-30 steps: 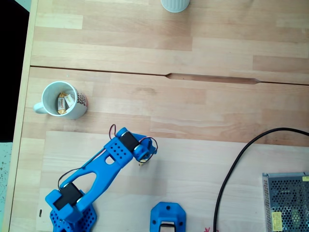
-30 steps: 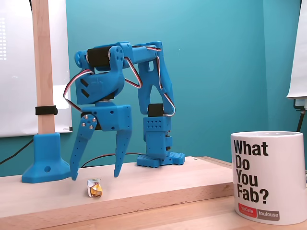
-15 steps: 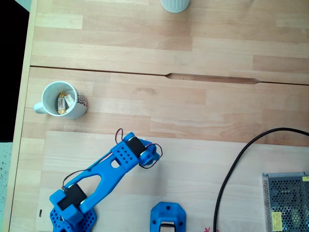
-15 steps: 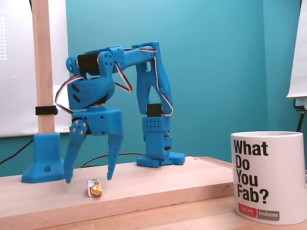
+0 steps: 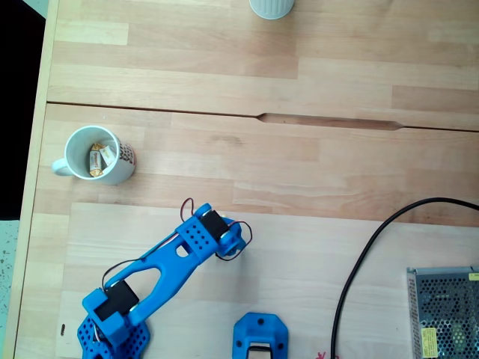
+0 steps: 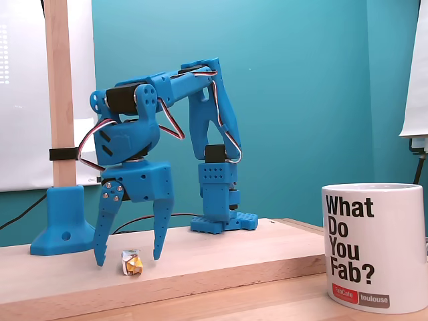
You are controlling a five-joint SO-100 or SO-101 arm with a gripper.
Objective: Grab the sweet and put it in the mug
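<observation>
The blue arm (image 6: 167, 120) bends down over the raised wooden board (image 6: 200, 257), and its gripper (image 6: 128, 255) points straight down with the two fingers about half open. In the side fixed view the sweet (image 6: 132, 262) lies on the board between the two fingertips, a little nearer to the right one in that view. The tips are low, almost at the board, but neither finger seems to touch the sweet. The sweet is small, with a white wrapper and an orange-yellow twisted end toward the camera.

In the fixed view from above, the arm (image 5: 168, 262) reaches from its base at the lower left toward the middle of the board, and the gripper (image 5: 224, 241) is under the wrist there, so the sweet cannot be seen in that view.

The mug (image 5: 96, 155) stands well apart from the gripper, up and to the left in the view from above, with its handle to the left. It already holds other wrapped sweets (image 5: 99, 156). A plain pale cup (image 5: 270, 7) is at the top edge, a black cable (image 5: 359, 269) runs on the right, and a metal mesh box (image 5: 443, 310) is in the lower right corner.

In the side view a white mug with the words "What Do You Fab?" (image 6: 373, 244) stands close to the camera on the right
</observation>
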